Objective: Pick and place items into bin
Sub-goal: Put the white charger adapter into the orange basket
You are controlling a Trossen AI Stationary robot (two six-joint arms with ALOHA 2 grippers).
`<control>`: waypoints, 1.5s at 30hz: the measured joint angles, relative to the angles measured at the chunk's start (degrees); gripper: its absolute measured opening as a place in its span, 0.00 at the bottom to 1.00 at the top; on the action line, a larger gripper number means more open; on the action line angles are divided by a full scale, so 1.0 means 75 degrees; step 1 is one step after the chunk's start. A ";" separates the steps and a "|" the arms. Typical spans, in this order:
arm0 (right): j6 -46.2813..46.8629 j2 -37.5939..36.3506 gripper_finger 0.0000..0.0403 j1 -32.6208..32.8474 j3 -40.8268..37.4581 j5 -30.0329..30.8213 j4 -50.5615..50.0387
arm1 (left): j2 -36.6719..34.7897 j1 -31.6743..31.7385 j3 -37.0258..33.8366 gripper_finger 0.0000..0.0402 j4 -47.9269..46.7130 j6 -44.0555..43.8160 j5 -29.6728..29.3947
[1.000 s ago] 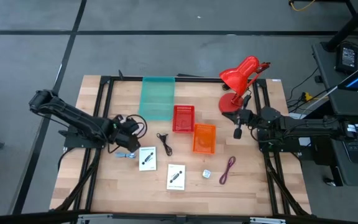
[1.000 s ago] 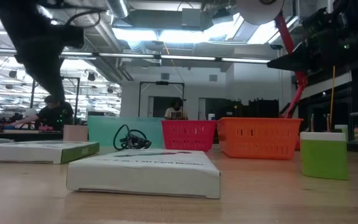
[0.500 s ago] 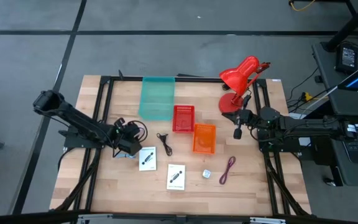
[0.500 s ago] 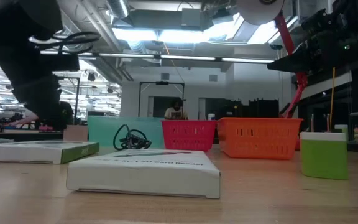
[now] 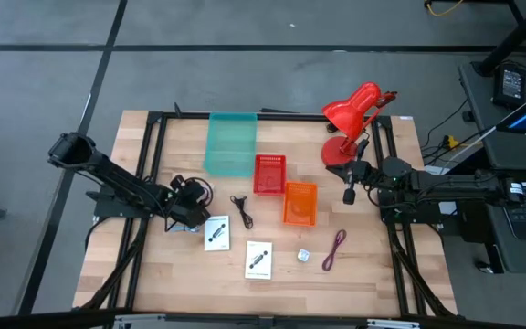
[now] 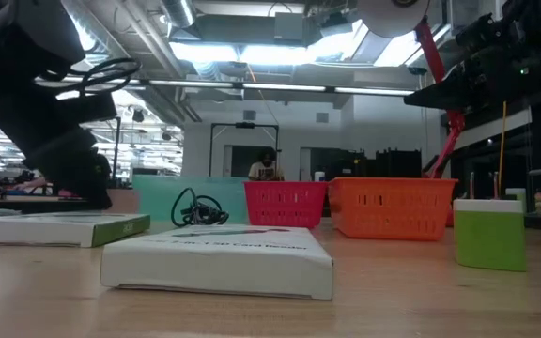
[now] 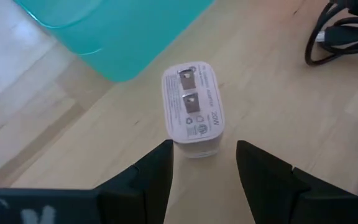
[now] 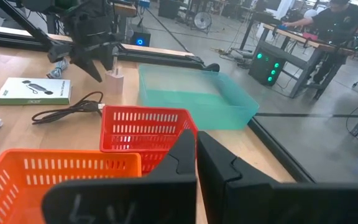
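Note:
A small pinkish-white charger plug stands upright on the table, prongs up, beside the teal bin. My left gripper is open and low over the plug, one finger on either side of its lower end, not plainly touching. The high view shows that gripper hiding the plug. Two white cards, a black cable, a dark red cable and a tiny white piece lie on the table. My right gripper waits shut near the lamp.
The teal bin sits at the far middle, with a red basket and an orange basket to its right. A red desk lamp stands at the far right. A black frame borders the table. People work in the room beyond.
My left gripper has come down and slightly toward the near edge, settling low over the charger plug with its fingers still apart. Nothing on the table has moved.

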 joint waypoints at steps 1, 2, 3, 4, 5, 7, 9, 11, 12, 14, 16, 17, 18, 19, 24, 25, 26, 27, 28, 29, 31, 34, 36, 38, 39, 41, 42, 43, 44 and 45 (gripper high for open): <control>-0.0004 0.0000 0.00 0.0000 0.0000 -0.0001 0.0000 | 0.0000 0.0000 -0.0001 0.43 -0.0007 0.0003 -0.0060; -0.0006 0.0000 0.00 0.0000 0.0000 0.0001 0.0000 | 0.0000 0.0000 -0.0001 0.43 0.0002 0.0004 -0.0169; -0.0006 0.0000 0.00 0.0000 0.0000 0.0001 0.0000 | 0.0000 0.0000 -0.0001 0.43 0.0001 0.0010 -0.0308; -0.0006 0.0000 0.00 0.0000 0.0000 0.0000 0.0000 | 0.0000 0.0000 -0.0001 0.43 -0.0001 0.0017 -0.0461; -0.0006 0.0000 0.00 0.0000 0.0000 0.0001 0.0003 | 0.0000 0.0000 -0.0001 0.43 -0.0001 0.0014 -0.0592; -0.0006 0.0000 0.00 0.0000 0.0000 0.0001 0.0002 | 0.0000 0.0000 -0.0001 0.43 0.0007 0.0012 -0.0700; -0.0006 0.0000 0.00 0.0000 0.0000 0.0001 0.0003 | 0.0000 0.0000 -0.0001 0.43 0.0068 0.0012 -0.0696; -0.0006 0.0000 0.00 -0.0003 0.0000 0.0001 0.0003 | 0.0000 0.0000 -0.0001 0.43 0.0173 0.0015 -0.0681; -0.0009 0.0000 0.00 -0.0003 0.0000 0.0003 0.0003 | 0.0000 0.0000 -0.0001 0.43 0.0199 0.0012 -0.0681; -0.0009 0.0000 0.00 -0.0002 0.0000 0.0003 0.0006 | 0.0000 0.0000 -0.0001 0.43 0.0200 0.0009 -0.0677; -0.0009 0.0000 0.00 0.0000 0.0000 0.0002 0.0006 | 0.0000 0.0000 -0.0001 0.43 0.0200 0.0009 -0.0675; -0.0009 0.0000 0.00 0.0000 0.0000 0.0003 0.0006 | 0.0000 0.0000 -0.0001 0.43 0.0200 0.0009 -0.0675; -0.0009 0.0000 0.00 -0.0002 0.0000 0.0003 0.0006 | 0.0008 0.0000 -0.0001 0.43 0.0200 0.0009 -0.0675; -0.0009 0.0000 0.00 -0.0002 0.0000 0.0003 0.0006 | 0.0027 0.0000 -0.0001 0.43 0.0201 0.0006 -0.0687; -0.0010 -0.0001 0.00 -0.0002 0.0000 0.0001 0.0009 | 0.0200 0.0102 -0.0001 0.43 0.0198 -0.0006 -0.0714; -0.0012 0.0000 0.00 -0.0003 0.0000 0.0001 0.0011 | 0.0260 0.0145 -0.0001 0.43 0.0230 -0.0005 -0.0720; -0.0013 -0.0001 0.00 -0.0003 0.0000 0.0002 0.0010 | 0.0314 0.0190 -0.0001 0.43 0.0232 -0.0006 -0.0725; -0.0028 -0.0002 0.00 -0.0001 0.0000 0.0001 0.0012 | 0.0365 0.0242 -0.0001 0.43 0.0254 -0.0003 -0.0727; -0.0035 0.0000 0.00 -0.0003 0.0000 0.0003 0.0012 | 0.0432 0.0296 -0.0001 0.43 0.0336 0.0011 -0.0727; -0.0035 0.0000 0.00 -0.0003 0.0000 0.0002 0.0012 | 0.0486 0.0340 -0.0001 0.43 0.0401 0.0042 -0.0723; -0.0036 -0.0002 0.00 -0.0003 0.0000 0.0003 0.0012 | 0.0593 0.0402 -0.0001 0.43 0.0464 0.0058 -0.0725; -0.0038 -0.0003 0.00 -0.0003 0.0000 0.0001 0.0017 | 0.0719 0.0486 -0.0001 0.43 0.0570 0.0073 -0.0725; -0.0038 0.0000 0.00 -0.0001 0.0000 0.0001 0.0017 | 0.0778 0.0498 -0.0001 0.42 0.0569 0.0076 -0.0725; -0.0038 -0.0001 0.00 -0.0003 0.0000 0.0001 0.0016 | 0.0787 0.0495 -0.0001 0.39 0.0594 0.0148 -0.0725; -0.0038 0.0000 0.00 -0.0003 0.0000 0.0001 0.0016 | 0.0787 0.0492 -0.0001 0.37 0.0626 0.0222 -0.0725; -0.0038 -0.0001 0.00 -0.0003 0.0000 0.0001 0.0017 | 0.0787 0.0478 -0.0001 0.32 0.0774 0.0440 -0.0722; -0.0038 0.0000 0.00 -0.0003 0.0000 0.0001 0.0015 | 0.0787 0.0478 -0.0001 0.30 0.0858 0.0565 -0.0719; -0.0038 0.0000 0.00 -0.0003 0.0000 0.0001 0.0015 | 0.0787 0.0478 -0.0001 0.28 0.0951 0.0706 -0.0714; -0.0038 -0.0001 0.00 -0.0003 0.0000 0.0001 0.0015 | 0.0787 0.0478 -0.0001 0.27 0.1039 0.0840 -0.0703; -0.0038 -0.0001 0.00 -0.0001 0.0000 0.0001 0.0015 | 0.0787 0.0478 -0.0001 0.27 0.1108 0.0952 -0.0670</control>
